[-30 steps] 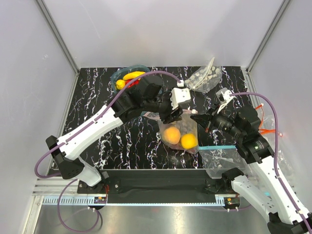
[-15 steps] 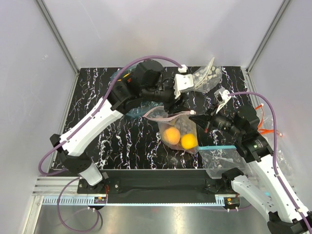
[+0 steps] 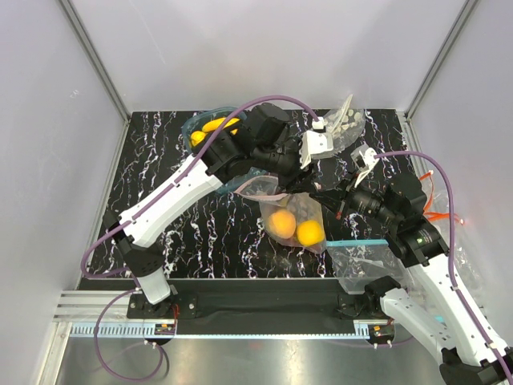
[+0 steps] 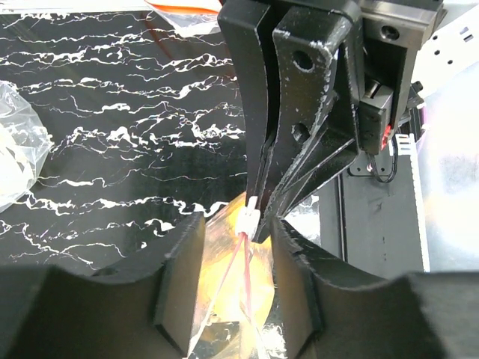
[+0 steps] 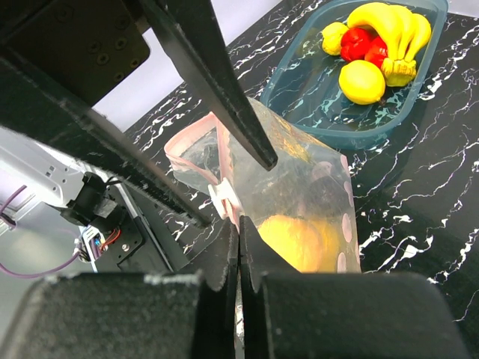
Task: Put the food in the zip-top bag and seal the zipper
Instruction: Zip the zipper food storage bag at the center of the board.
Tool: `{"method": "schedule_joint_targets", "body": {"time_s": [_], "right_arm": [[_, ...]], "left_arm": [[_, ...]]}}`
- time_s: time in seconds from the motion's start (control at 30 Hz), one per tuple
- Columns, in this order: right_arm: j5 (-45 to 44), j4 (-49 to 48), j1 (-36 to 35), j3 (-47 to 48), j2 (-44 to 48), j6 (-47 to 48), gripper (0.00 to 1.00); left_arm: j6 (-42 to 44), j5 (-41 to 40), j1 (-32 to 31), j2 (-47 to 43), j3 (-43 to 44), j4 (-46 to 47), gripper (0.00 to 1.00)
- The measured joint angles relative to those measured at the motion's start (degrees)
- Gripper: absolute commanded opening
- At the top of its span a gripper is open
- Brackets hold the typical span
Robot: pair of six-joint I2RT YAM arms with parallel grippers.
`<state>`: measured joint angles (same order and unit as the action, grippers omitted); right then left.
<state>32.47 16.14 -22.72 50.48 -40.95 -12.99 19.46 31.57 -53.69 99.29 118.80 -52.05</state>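
Observation:
The dotted zip-top bag (image 3: 292, 215) lies mid-table with two orange rounds (image 3: 280, 222) inside. Its pink-red zipper (image 4: 245, 262) runs between the jaws of my open left gripper (image 4: 238, 280), which straddles the strip just behind the white slider (image 4: 251, 219) without gripping it. In the top view the left gripper (image 3: 311, 178) hangs over the bag's right end. My right gripper (image 5: 239, 232) is shut on the bag's edge (image 5: 299, 172) right beside the slider (image 5: 222, 198); it also shows in the top view (image 3: 323, 193). A banana (image 5: 393, 30), a lemon (image 5: 361, 81) and a red fruit (image 5: 358, 43) lie in the teal tray (image 5: 299, 97).
The teal tray (image 3: 195, 122) stands at the back left. A second clear bag with a teal-blue strip (image 3: 357, 242) lies at the front right. A clear bag of white pieces (image 3: 341, 124) lies at the back right.
My left arm has shifted slightly right and up, carrying its gripper a little closer to the bag's right end by the right gripper. The right gripper and the bag have stayed put.

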Motion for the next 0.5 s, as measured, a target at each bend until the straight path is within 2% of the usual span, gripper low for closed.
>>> {"method": "schedule_joint_targets", "body": {"time_s": [0.03,0.13,0.3,0.4,0.5], "right_arm": [[0.0,0.0,0.0,0.0,0.0,0.0,0.00],[0.1,0.0,0.0,0.0,-0.1,0.0,0.00],[0.0,0.0,0.0,0.0,0.0,0.0,0.00],[-0.1,0.1,0.0,0.0,0.2,0.1,0.00],[-0.3,0.3,0.0,0.0,0.4,0.2,0.00]], "left_arm": [[0.0,0.0,0.0,0.0,0.0,-0.1,0.41],[-0.2,0.0,-0.2,0.0,0.0,-0.2,0.25],[-0.3,0.0,-0.5,0.0,0.0,-0.2,0.15],[-0.3,0.1,-0.7,0.0,0.0,-0.2,0.00],[-0.3,0.2,-0.8,0.0,-0.1,-0.1,0.00]]}}
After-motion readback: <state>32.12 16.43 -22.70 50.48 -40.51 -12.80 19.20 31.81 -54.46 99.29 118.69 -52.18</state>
